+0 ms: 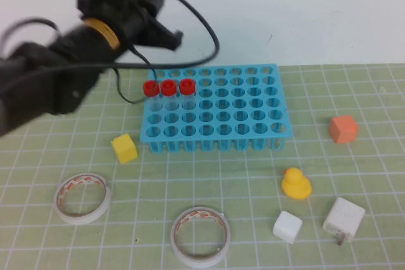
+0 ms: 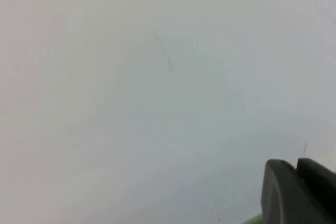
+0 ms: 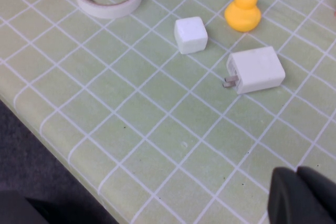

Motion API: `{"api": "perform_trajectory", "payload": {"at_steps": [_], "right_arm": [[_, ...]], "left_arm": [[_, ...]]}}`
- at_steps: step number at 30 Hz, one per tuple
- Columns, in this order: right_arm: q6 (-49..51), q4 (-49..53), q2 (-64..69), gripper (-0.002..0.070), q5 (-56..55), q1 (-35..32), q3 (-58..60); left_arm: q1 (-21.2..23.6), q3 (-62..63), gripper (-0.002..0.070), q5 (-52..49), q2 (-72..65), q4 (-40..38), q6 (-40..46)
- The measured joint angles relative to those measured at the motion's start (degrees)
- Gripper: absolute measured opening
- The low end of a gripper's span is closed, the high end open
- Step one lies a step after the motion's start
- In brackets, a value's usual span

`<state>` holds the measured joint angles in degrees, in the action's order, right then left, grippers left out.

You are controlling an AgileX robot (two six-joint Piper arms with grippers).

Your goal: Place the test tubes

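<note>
Plain white wall (image 1: pixel 304 11) is rising behind far edge of counter (image 1: pixel 367 188), green-grid top w/ even light; dark floor (image 3: pixel 26 150) is showing past near edge.

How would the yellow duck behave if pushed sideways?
The duck looks small, so it would probably slide easily. Its rounded body may tip or slip from a pinch. Left gripper, shut, hangs above the rack's far-left corner; right gripper, shut, hovers near the white charger.

My left arm (image 1: pixel 57 74) hangs raised over the rack's (image 1: pixel 266 93) far-left corner, left fingers (image 1: pixel 168 33) pressed together, empty. My right fingers (image 3: pixel 286 198), also closed, hover well to the rack's near side.
</note>
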<state>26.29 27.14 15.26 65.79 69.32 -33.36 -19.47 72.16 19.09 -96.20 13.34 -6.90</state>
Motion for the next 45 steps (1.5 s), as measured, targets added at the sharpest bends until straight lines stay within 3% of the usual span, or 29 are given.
{"api": "perform_trajectory", "payload": {"at_steps": [9,19,32,45], "right_arm": [[0.0,0.0,0.0,-0.0001,0.0,0.0,0.0],[0.0,0.0,0.0,-0.0001,0.0,0.0,0.0],[0.0,0.0,0.0,-0.0001,0.0,0.0,0.0],[0.0,0.0,0.0,-0.0001,0.0,0.0,0.0]], "left_arm": [[0.0,-0.6,0.0002,-14.3,19.1,4.7,0.5],[0.4,-10.9,0.0,-16.2,34.3,7.1,2.3],[0.5,-34.6,0.0,-16.9,52.3,7.7,3.2],[0.5,-46.2,0.0,-30.1,83.5,7.6,-4.4]]}}
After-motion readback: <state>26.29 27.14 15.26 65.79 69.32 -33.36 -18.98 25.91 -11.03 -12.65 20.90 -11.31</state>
